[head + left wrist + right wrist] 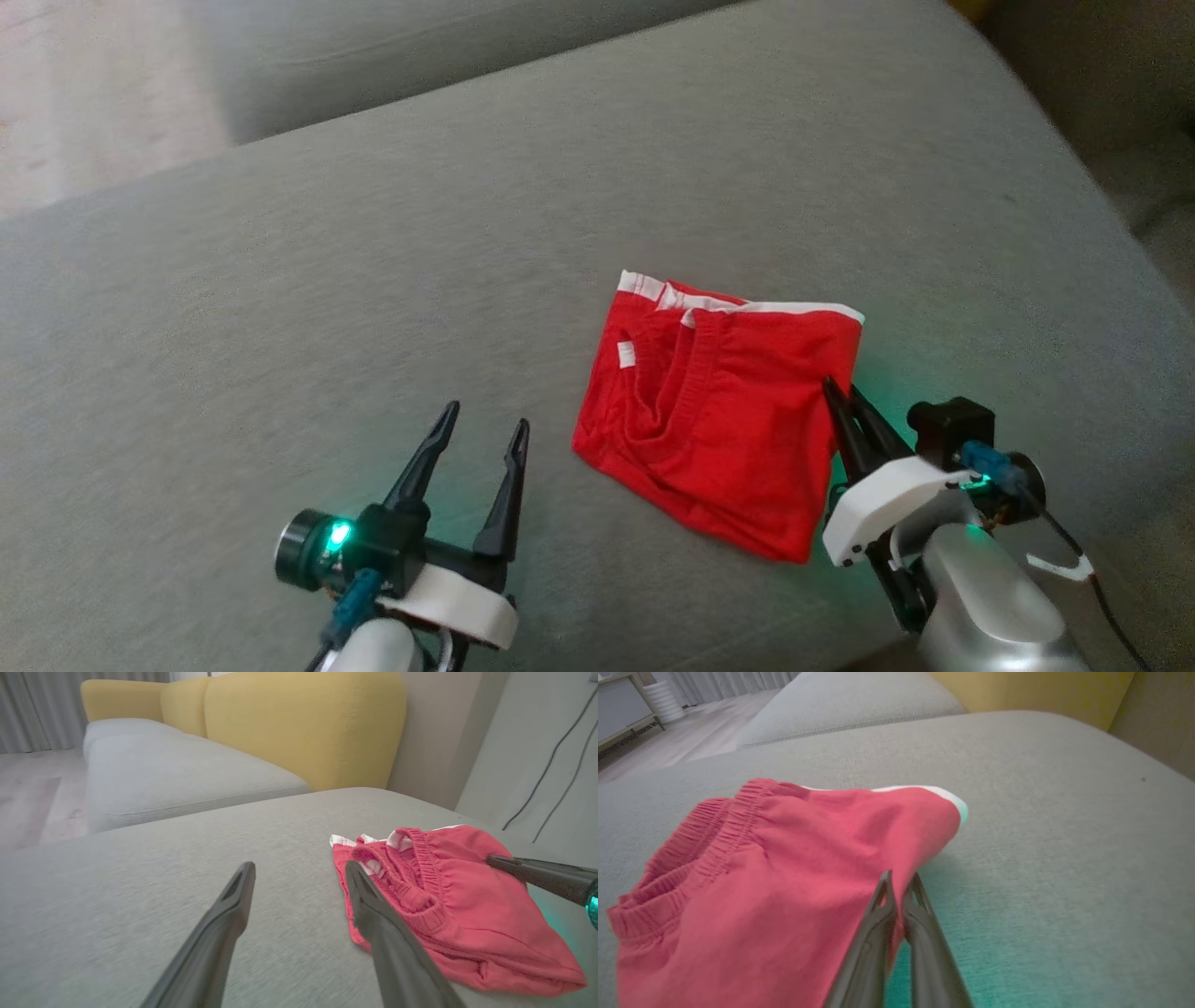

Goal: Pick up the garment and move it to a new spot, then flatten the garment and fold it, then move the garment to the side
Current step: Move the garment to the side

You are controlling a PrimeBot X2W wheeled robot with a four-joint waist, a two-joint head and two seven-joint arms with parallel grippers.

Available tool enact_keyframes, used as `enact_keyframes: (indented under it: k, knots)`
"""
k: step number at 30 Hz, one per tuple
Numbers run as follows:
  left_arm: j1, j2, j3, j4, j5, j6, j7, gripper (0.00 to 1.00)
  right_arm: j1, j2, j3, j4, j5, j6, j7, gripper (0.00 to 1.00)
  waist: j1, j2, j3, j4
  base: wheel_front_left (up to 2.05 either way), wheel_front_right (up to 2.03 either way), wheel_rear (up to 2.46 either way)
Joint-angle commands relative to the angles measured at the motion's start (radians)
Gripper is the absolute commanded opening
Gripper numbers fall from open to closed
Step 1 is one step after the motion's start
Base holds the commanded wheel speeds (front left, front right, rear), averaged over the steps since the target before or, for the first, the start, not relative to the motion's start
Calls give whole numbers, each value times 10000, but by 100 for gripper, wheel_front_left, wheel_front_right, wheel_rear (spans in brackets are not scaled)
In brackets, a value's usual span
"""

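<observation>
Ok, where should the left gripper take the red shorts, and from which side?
Probably the left edge of the red shorts, near its lower corner, coming in low from the left. That edge lies flat on the grey cushion, facing the open left gripper, and the right gripper pinches the opposite edge.

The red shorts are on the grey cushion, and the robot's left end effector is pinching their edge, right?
Not quite: the right end effector is pinching the edge of the red shorts, as the right wrist view shows. The left end effector stands open, beside them. The shorts do lie on the grey cushion.
</observation>
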Motion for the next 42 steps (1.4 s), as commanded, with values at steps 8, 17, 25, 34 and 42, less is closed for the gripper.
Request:
enact_keyframes:
  k: [8, 17, 25, 34, 42]
  knots:
    - [-536, 10, -82, -128, 105, -110, -82, 100, -385, -20, 418, -515, 114, -9, -62, 0, 0, 0, 842, -1243, 0, 0, 0]
    - [-844, 34, 241, 194, 580, -254, -82, 100, -2414, -846, -1, 102, -911, -9, -62, 0, 0, 0, 1756, -209, 0, 0, 0]
    - [-1096, 93, 537, 243, 835, -274, -82, 100, -4524, -2677, -595, 1738, -1658, -9, 103, 0, 0, 0, 2455, 805, 0, 0, 0]
    - [-1323, 69, 700, -49, 952, -210, -82, 100, -5697, -4395, -2674, 2927, -3140, -9, 265, 0, 0, 0, 2855, 1515, 0, 0, 0]
    - [-1335, 47, 830, -34, 929, -144, -82, 100, -5951, -4170, -4543, 2648, -4232, -9, 97, 100, 0, 0, 2663, 1488, 0, 0, 0]
